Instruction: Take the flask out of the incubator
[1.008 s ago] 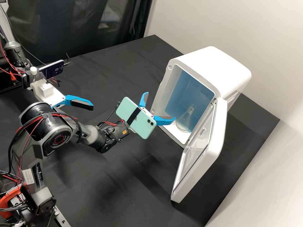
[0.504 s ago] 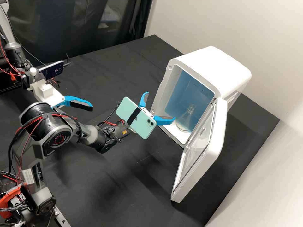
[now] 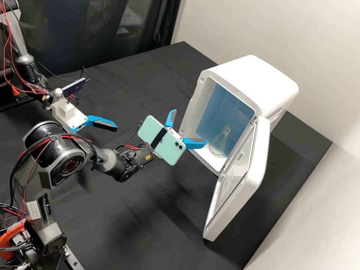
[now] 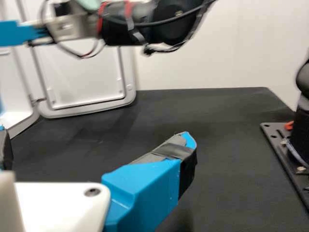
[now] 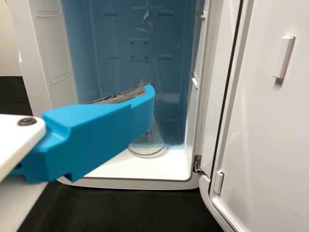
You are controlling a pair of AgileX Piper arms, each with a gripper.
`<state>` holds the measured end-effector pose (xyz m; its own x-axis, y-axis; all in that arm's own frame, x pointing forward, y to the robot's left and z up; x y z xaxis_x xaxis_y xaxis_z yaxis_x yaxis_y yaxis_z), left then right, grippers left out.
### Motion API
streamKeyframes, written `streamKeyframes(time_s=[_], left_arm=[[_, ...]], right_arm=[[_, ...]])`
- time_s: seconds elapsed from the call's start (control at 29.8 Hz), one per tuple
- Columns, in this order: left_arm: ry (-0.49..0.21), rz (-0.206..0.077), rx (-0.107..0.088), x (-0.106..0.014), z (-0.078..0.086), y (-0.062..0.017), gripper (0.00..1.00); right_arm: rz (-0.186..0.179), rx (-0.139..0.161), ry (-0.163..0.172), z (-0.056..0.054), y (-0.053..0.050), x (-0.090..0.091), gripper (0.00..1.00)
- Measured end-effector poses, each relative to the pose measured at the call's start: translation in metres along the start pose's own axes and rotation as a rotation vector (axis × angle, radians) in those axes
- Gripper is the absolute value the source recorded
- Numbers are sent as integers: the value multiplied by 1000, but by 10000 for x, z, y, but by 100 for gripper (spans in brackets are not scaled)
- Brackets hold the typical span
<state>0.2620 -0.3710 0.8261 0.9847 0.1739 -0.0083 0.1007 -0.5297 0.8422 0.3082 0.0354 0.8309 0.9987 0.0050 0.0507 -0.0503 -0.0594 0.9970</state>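
A white incubator (image 3: 258, 82) with a blue inside stands on the black bench, and its door (image 3: 240, 176) is swung wide open. A clear glass flask (image 3: 222, 141) stands upright on its floor, toward the back (image 5: 149, 145). My right gripper (image 3: 190, 126) hovers open just in front of the opening, a short way from the flask, with nothing between its fingers. One blue finger (image 5: 96, 128) partly covers the flask. My left gripper (image 3: 105, 125) hangs open and empty over the bench, well to the left of the incubator; one of its fingers (image 4: 159, 169) is above bare bench.
A mint-green phone (image 3: 161, 139) is strapped to the right wrist. The open door (image 5: 270, 121) stands beside the opening on the right gripper's side. Arm bases and red cables (image 3: 22, 210) fill the front left. The bench edge (image 3: 300, 176) runs close behind the incubator.
The left arm has shifted its gripper a little to the right, toward the incubator. The right gripper, the flask and the door have not moved.
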Motion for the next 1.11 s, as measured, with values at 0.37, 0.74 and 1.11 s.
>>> streamKeyframes(time_s=[0.37,0.74,1.11], left_arm=[[48,-15,-1,-362,-265,-56,100],[157,-16,-29,-565,-554,-50,100],[220,25,-66,-685,-730,38,100]], right_arm=[[0,0,0,0,0,0,100],[0,0,0,0,0,0,100],[0,0,0,0,0,0,100]])
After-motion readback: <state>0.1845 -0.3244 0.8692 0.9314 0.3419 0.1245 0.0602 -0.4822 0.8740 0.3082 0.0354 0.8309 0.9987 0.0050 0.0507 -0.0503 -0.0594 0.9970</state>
